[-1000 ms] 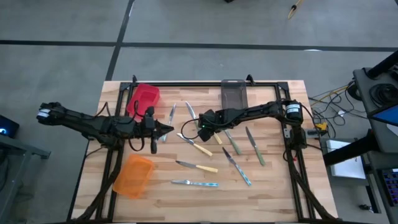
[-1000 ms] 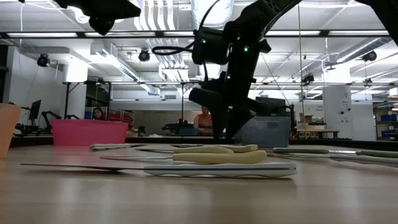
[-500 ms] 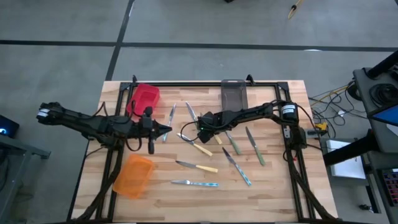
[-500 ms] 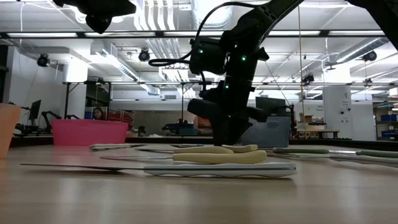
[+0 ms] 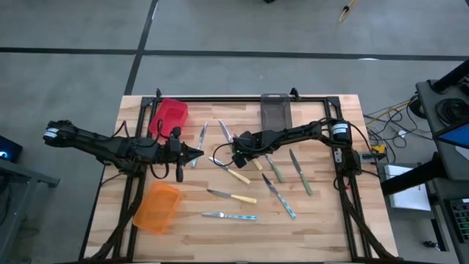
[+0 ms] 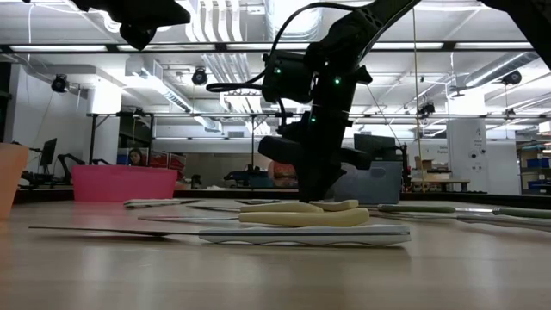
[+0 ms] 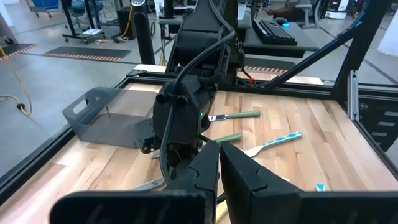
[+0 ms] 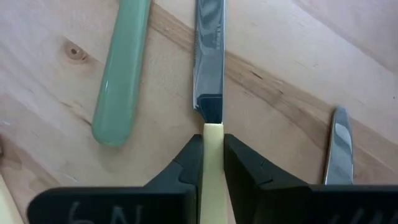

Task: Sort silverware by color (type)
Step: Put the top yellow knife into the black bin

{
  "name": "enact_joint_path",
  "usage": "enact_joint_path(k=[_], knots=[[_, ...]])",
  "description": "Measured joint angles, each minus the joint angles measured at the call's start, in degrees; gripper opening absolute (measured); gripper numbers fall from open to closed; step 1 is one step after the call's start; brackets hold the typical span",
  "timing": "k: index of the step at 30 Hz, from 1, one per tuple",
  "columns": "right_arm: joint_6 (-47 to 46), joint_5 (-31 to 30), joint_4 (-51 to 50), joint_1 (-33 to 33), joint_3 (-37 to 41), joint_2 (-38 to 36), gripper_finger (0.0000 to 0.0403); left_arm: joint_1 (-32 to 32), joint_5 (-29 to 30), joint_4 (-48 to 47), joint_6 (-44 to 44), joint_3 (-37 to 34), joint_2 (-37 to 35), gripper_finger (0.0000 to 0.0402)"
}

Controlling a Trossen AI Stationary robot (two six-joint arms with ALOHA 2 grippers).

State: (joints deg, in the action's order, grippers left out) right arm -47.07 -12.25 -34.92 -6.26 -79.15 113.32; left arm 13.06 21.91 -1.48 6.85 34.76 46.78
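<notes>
The yellow-handled knife (image 8: 211,143) lay mid-desk, its handle pinched between the right gripper (image 8: 212,163) fingers; only the right wrist view showed that grip, and most of the handle was hidden there. From above, the arm covered it. The left gripper (image 5: 196,152) hovered closed near the red bin (image 5: 168,117).

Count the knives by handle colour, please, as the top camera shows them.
Yellow-handled knives: 3, one of them gripped in the right hand
Green-handled knives: 2
Light-blue-handled knives: 3
Knife with handle colour unclear: 1
Total: 9
</notes>
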Motion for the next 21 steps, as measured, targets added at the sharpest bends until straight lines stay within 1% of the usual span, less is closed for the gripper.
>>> enact_joint_path(k=[12,21], knots=[[0.4,0.5,-0.2,0.0,0.1,-1.2,0.0031,0.0,0.0,0.1,-1.0,0.0,0.0,0.0000],[0.8,0.3,-1.1,0.8,0.2,-4.8,0.0030,0.0,0.0,0.1,-0.3,0.0,0.0,0.0000]])
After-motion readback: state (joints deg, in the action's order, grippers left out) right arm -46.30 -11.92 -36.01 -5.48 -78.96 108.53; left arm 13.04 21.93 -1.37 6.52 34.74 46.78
